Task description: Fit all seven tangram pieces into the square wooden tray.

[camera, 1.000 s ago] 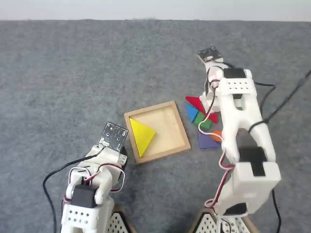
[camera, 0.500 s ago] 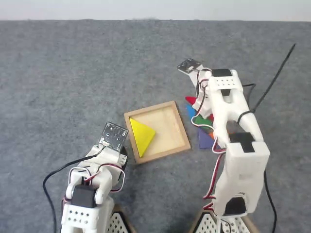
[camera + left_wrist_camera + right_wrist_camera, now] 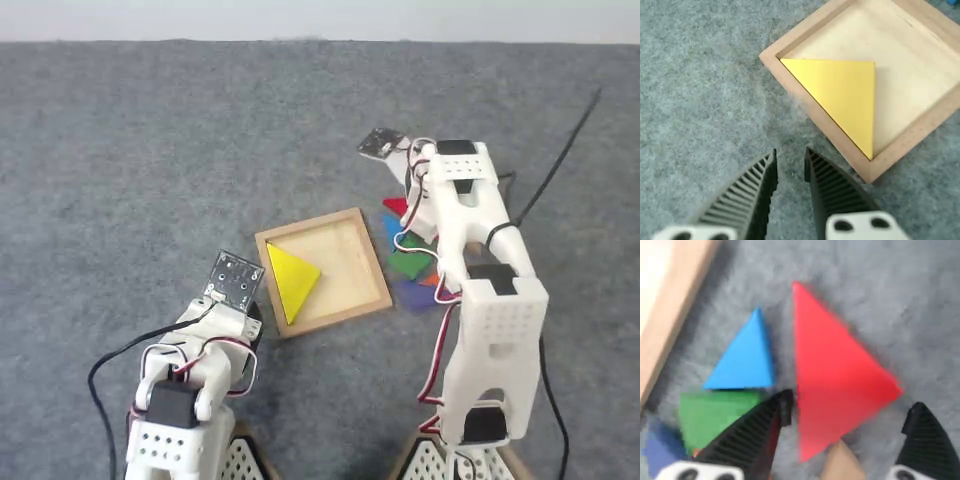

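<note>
The square wooden tray [image 3: 372,262] lies mid-table with a yellow triangle [image 3: 290,280] inside it along its left wall. Right of the tray is a cluster of pieces: a red triangle [image 3: 396,207], a blue triangle [image 3: 392,233], a green piece [image 3: 410,264] and a purple piece [image 3: 416,296]. My right gripper [image 3: 850,407] is open wide low over the red triangle [image 3: 835,375], one finger on either side of it; the blue triangle [image 3: 742,367] and the green piece [image 3: 715,412] lie beside it. My left gripper [image 3: 790,156] hovers over the carpet just outside the tray's corner [image 3: 771,56], open by a narrow gap and holding nothing.
Grey carpet covers the table, with wide free room left of and behind the tray. The right arm [image 3: 470,215] stretches over the piece cluster and hides part of it. The left arm [image 3: 205,360] sits at the near left.
The right arm has swung leftward, toward the tray side of the cluster, and now stands over the red triangle. The left arm, the tray and the yellow triangle have not moved.
</note>
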